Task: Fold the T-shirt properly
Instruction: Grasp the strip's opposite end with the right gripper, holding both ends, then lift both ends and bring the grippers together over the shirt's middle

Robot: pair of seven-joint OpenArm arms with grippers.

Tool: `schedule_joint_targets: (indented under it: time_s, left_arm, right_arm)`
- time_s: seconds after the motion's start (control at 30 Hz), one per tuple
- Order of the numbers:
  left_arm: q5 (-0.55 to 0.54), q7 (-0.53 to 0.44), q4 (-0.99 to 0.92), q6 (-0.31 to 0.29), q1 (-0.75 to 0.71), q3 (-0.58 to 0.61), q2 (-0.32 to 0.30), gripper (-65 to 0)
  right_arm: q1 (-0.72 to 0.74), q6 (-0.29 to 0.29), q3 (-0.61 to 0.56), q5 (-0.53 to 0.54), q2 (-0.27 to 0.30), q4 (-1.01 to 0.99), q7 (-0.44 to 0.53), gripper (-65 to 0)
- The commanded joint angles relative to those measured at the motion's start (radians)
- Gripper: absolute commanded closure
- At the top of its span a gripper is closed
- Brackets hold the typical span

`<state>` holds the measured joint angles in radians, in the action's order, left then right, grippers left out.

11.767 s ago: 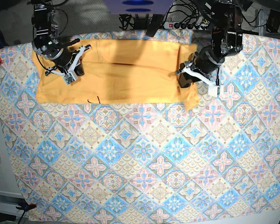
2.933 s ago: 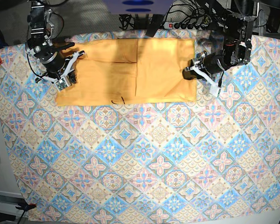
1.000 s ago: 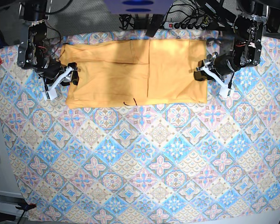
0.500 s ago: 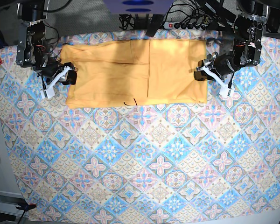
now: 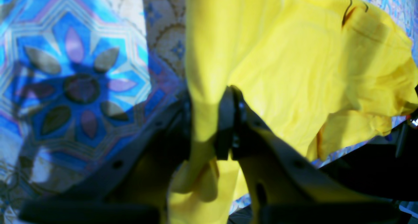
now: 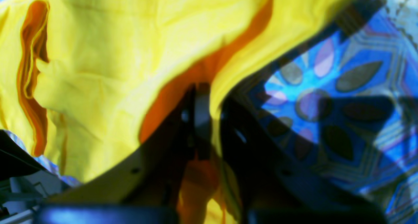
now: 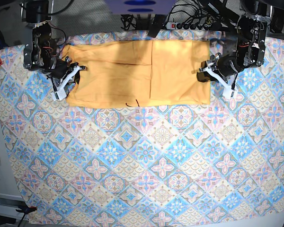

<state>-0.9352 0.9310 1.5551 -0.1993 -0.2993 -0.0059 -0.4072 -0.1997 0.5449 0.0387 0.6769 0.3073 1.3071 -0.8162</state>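
We are seeing the T-shirt (image 7: 137,73), soft matte yellow-orange cloth folded into a wide rectangle, lying flat on the blue-pink patterned tablecloth (image 7: 146,161) at the tabletop's far side. The left tool (image 5: 209,126) is pinching its one short edge, and the right tool (image 6: 209,119) is clenched on the wrinkled opposite edge.

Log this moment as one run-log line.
T-shirt: flat band on tablecloth | left gripper: shut on T-shirt edge | right gripper: shut on opposite edge | phase: both ends gripped
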Motion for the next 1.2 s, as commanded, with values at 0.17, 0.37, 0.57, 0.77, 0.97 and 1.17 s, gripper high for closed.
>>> schedule_joint_targets:
  time_s: [0.17,0.37,0.57,0.77,0.97,1.17]
  left_arm:
    - [-0.011,-0.014,0.014,-0.009,0.007,-0.003,-0.008,-3.6]
    - [-0.009,-0.010,0.014,-0.009,0.010,-0.001,0.024,-3.7]
    - [-0.008,-0.014,0.014,-0.009,0.018,0.022,0.049,-3.8]
    - [-0.008,-0.017,0.014,-0.009,0.055,0.094,0.050,-3.7]
    - [0.048,-0.017,0.012,-0.009,0.097,0.142,0.097,-3.7]
    - [0.112,-0.010,-0.026,-0.009,0.133,0.145,0.156,-3.8]
  right_arm:
    - [-0.022,0.007,-0.001,-0.004,0.011,0.145,-0.013,-0.7]
    - [-0.030,0.007,-0.003,-0.004,0.011,0.246,-0.015,-0.7]
    - [-0.028,0.008,-0.007,-0.004,0.011,0.322,-0.015,-0.9]
    - [-0.027,0.008,-0.010,-0.004,0.011,0.414,-0.015,-1.0]
    - [-0.020,0.028,-0.012,-0.003,0.003,0.478,-0.064,-1.0]
    - [0.006,0.054,-0.092,-0.004,-0.023,0.490,-0.071,-1.0]
